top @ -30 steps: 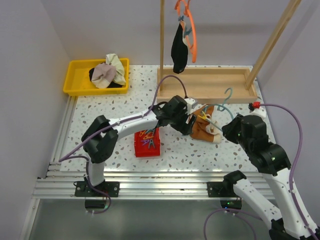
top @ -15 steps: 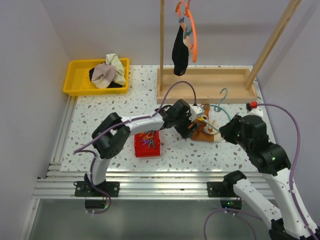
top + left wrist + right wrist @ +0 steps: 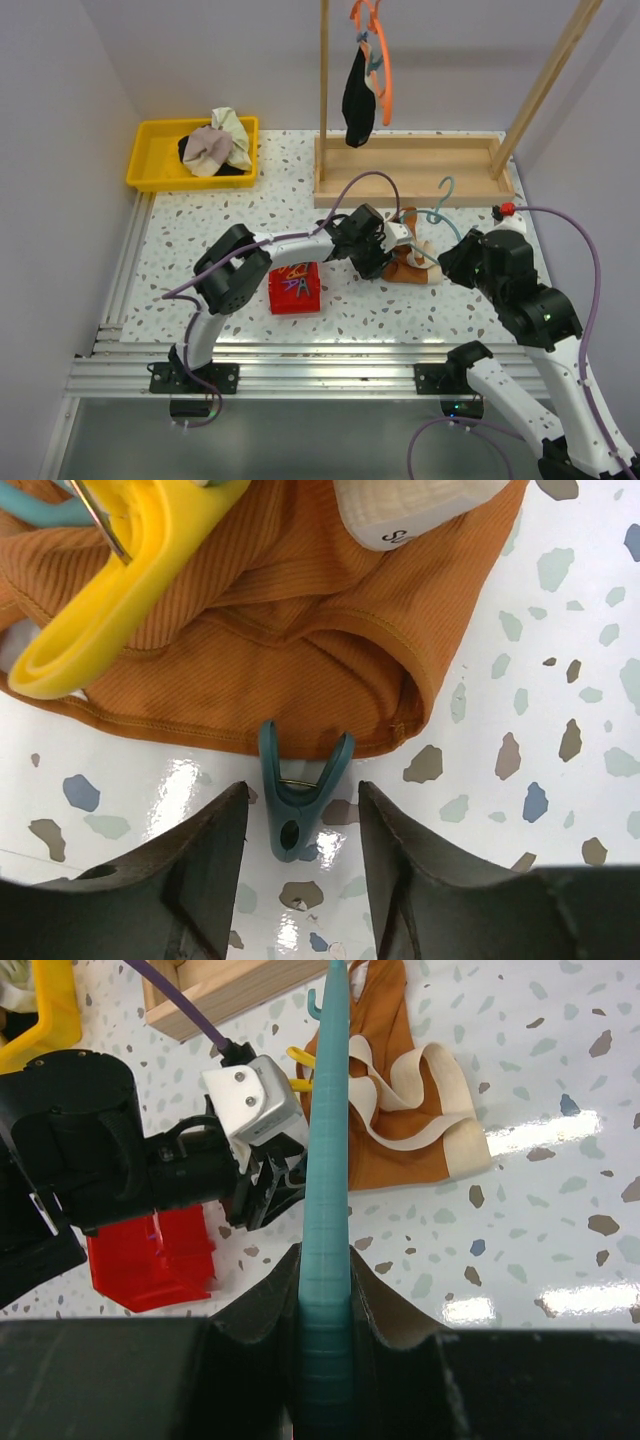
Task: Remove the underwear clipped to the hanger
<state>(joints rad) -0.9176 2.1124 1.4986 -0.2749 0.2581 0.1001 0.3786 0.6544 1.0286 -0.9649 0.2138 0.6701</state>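
While the right end effector (image 3: 327,1260) is clamped on the teal hanger (image 3: 327,1160), holding it raised over the desk (image 3: 200,250), I have the left end effector (image 3: 302,792) half open and straddling the teal clip (image 3: 293,825), with a gap visible on both sides. That clip lies loose on the table at the lower hem of the rust-brown underwear (image 3: 270,630) and its jaw end points to 6 o'clock in my wrist view; a yellow clip (image 3: 110,600) sits on the cloth toward 10 o'clock. I judge this to be the pick-up of a loose clip. Next I need to close squarely on the loose clip to pick it up from the table, then draw it back toward 6 o'clock without dragging the fabric. The black underwear (image 3: 358,95) hangs on the orange hanger (image 3: 385,80) at 12 o'clock, untouched, so much of the job remains.
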